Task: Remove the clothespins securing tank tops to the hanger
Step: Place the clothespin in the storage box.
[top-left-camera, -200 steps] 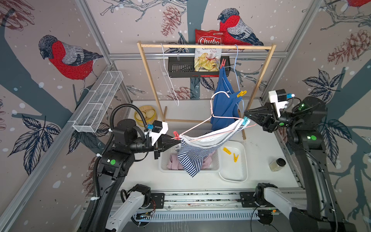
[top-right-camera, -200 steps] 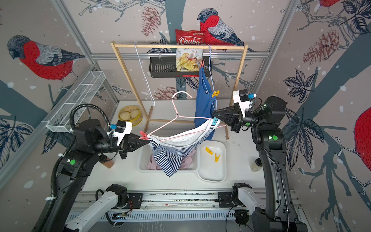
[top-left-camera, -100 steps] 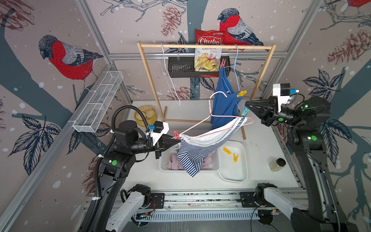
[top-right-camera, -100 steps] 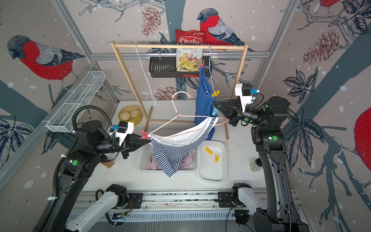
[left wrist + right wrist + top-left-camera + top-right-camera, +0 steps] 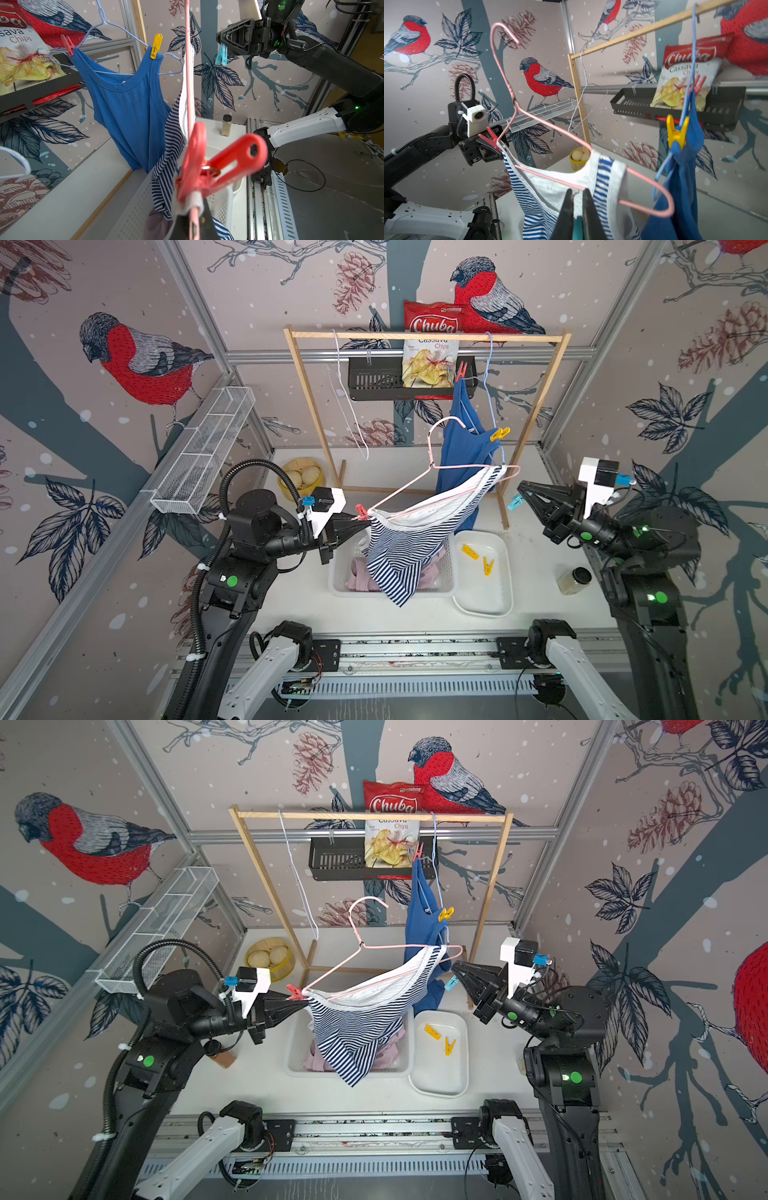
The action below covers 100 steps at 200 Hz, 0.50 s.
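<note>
Teal peg freed, red one waiting

Top view: my right gripper (image 5: 524, 493) pinches the teal clothespin (image 5: 515, 502) clear of the pink hanger (image 5: 401, 488), which my left gripper (image 5: 366, 522) clamps; next, I judge, the tray (image 5: 482, 597). Left wrist: a red clothespin (image 5: 218, 164) pins the striped tank top (image 5: 164, 166). Right wrist: teal sits between closed jaws.

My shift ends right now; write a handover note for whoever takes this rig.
Left gripper: shut on pink hanger, beside red clothespin pinning the striped tank top.
Right gripper: shut on teal clothespin, clear of the hanger.
Done: two yellow clothespins in white tray; pink tank top in basket.
To do: drop teal; remove that red one; then red pin and yellow pin on the blue tank top at the rack.
</note>
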Each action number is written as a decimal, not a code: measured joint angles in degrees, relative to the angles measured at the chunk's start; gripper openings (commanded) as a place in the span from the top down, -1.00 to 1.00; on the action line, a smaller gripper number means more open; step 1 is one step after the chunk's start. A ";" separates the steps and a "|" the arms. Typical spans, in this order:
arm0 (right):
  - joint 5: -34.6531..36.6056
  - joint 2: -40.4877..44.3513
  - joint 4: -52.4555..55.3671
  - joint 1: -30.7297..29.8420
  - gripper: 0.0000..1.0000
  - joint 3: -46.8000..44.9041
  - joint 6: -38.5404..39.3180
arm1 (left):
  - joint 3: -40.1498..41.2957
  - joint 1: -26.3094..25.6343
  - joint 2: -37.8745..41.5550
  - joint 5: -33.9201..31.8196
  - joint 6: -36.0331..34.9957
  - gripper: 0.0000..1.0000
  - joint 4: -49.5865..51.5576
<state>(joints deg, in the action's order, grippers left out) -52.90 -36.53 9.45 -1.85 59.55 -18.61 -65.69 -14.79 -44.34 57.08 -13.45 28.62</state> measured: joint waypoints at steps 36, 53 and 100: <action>4.15 5.97 4.33 -0.79 1.00 -9.46 -4.50 | -1.81 0.00 0.02 -0.35 -0.02 1.00 0.48; 7.32 8.44 6.27 -1.14 1.00 -12.33 -5.81 | -2.62 0.00 0.63 -0.44 0.00 1.00 0.48; 15.56 7.15 10.71 -4.11 1.00 -19.10 -9.92 | -3.78 0.00 2.19 -2.21 0.90 1.00 1.01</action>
<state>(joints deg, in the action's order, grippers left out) -37.34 -29.39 20.16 -5.96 40.45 -28.53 -69.47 -14.79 -42.15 54.87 -12.56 29.63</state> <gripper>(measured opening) 0.095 0.050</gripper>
